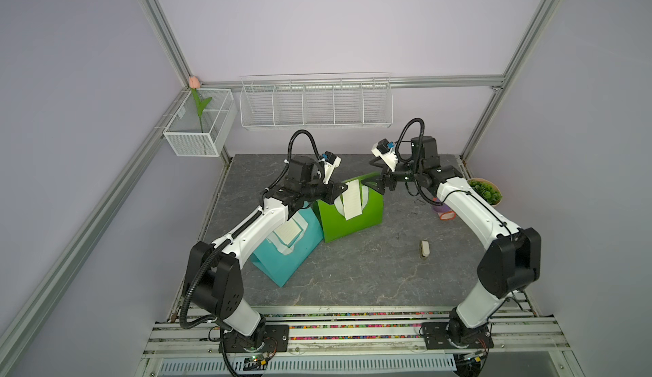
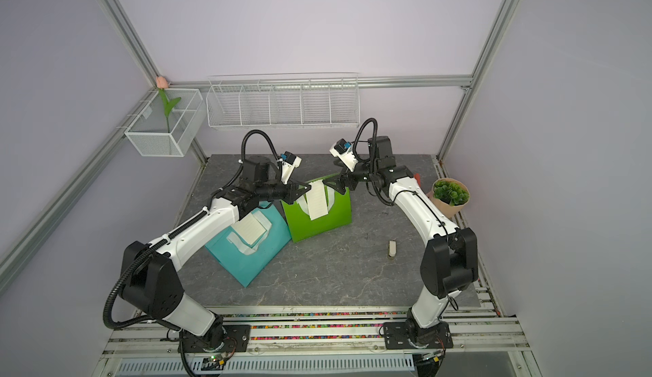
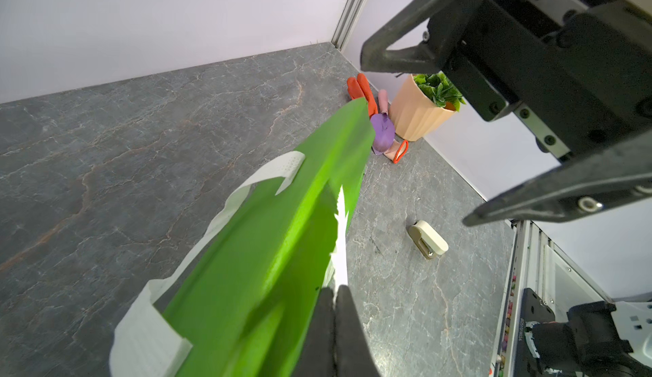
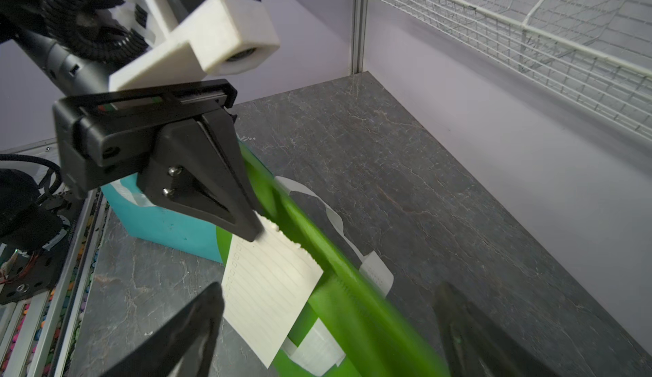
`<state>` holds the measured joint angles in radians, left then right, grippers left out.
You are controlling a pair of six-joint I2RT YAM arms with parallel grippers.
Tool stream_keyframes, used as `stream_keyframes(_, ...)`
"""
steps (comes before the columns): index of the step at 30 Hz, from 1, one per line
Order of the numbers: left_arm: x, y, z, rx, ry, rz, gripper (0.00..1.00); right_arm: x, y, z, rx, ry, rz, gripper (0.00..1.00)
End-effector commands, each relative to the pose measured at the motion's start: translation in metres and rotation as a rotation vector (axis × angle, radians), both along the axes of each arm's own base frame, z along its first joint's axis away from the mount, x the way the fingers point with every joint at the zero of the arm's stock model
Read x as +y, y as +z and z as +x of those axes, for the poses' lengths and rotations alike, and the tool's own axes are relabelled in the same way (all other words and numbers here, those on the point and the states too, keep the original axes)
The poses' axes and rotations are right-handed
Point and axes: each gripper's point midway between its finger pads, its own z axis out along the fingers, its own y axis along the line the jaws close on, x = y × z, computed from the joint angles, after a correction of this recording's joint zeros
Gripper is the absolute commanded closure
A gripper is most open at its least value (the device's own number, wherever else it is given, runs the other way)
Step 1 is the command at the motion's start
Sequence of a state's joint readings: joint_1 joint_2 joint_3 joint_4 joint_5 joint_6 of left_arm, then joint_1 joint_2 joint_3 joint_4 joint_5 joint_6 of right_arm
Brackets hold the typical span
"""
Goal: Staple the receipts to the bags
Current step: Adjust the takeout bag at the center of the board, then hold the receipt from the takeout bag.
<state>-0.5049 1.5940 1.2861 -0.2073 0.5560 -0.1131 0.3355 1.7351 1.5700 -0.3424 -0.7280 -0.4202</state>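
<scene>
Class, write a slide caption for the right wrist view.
Left tool pinches receipt against green bag top edge; right tool open.

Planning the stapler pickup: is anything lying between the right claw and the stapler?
Nothing visible does. The stapler lies alone on the table, apart from the green bag. The right claw hangs open by that bag's top edge, where the left claw pinches the receipt.
</scene>
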Motion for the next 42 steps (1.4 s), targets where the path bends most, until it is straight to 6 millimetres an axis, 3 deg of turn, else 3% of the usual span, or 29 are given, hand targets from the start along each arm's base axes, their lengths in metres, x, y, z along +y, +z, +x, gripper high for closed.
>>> stream_keyframes(1, -0.003, -0.011, 0.004, 0.026, 0.003, -0.012, 1.00, 0.006, -0.010, -0.002, 0.006, 0.070, -0.033, 0.02)
stream_keyframes(7, -0.003, -0.014, 0.009, 0.016, 0.015, 0.001, 1.00, 0.016, -0.021, 0.011, -0.012, 0.092, -0.104, 0.01)
stream_keyframes(14, -0.002, -0.001, 0.007, -0.027, 0.021, -0.032, 1.00, 0.020, -0.004, 0.017, -0.077, 0.101, -0.139, 0.03)
stream_keyframes(22, -0.001, 0.003, 0.009, -0.035, 0.031, -0.052, 1.00, 0.020, -0.023, 0.018, -0.040, 0.153, -0.221, 0.02)
stream_keyframes(27, 0.004, 0.025, 0.003, -0.086, 0.040, -0.095, 1.00, 0.019, -0.020, 0.017, -0.077, 0.169, -0.254, 0.03)
stream_keyframes(32, 0.004, 0.021, 0.006, -0.043, -0.005, -0.111, 1.00, 0.021, -0.016, 0.014, -0.058, 0.188, -0.253, 0.02)
stream_keyframes(42, 0.001, -0.002, 0.009, -0.001, -0.011, -0.104, 1.00, 0.036, -0.030, 0.007, -0.032, 0.224, -0.304, 0.03)
